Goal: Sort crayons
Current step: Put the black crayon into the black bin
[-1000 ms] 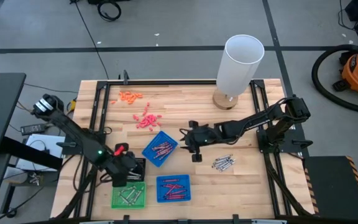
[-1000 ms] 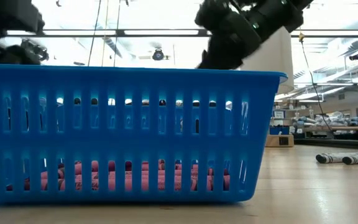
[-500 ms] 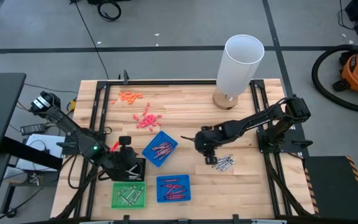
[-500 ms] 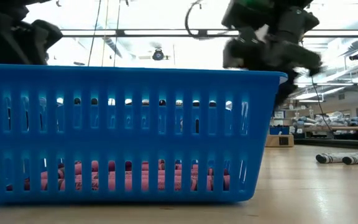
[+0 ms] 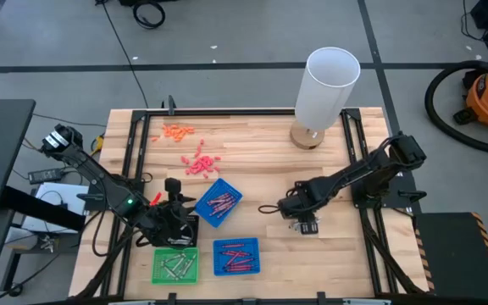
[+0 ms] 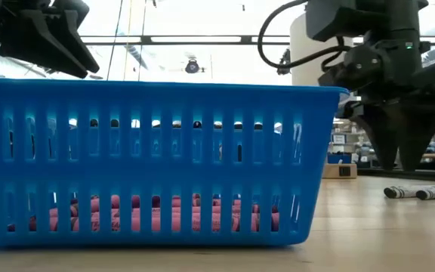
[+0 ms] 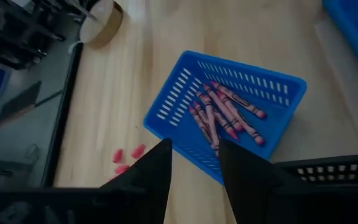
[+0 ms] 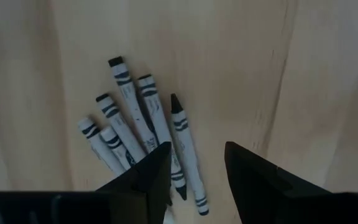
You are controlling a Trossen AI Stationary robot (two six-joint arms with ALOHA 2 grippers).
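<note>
Several grey crayons [image 8: 143, 121] lie loose in a fan on the wood at the table's right. My right gripper [image 8: 196, 152] hangs open just above them, pointing down [image 5: 303, 220]; its fingers touch none of them. Red crayons lie in a skewed blue tray [image 7: 229, 112] at mid-table [image 5: 219, 202] and in a second blue tray [image 5: 236, 257] at the near edge. A green tray [image 5: 175, 265] holds grey crayons. My left gripper [image 7: 194, 149] is open and empty, left of the skewed tray and slanting down toward it [image 5: 176, 212].
Salmon-pink bits [image 5: 198, 163] and orange bits [image 5: 176, 131] lie scattered at the far left. A tall white cylinder [image 5: 329, 80] stands on a round wooden base at the far right. A black tray [image 7: 328, 171] sits under my left gripper. Black frame rails [image 5: 354, 169] run along both sides.
My right gripper has swung toward the table's right and near edge, sunk, and tipped from a slant to pointing down over the grey crayons. My left gripper has risen a little and rolled about, now facing the skewed blue tray. Neither has shut.
</note>
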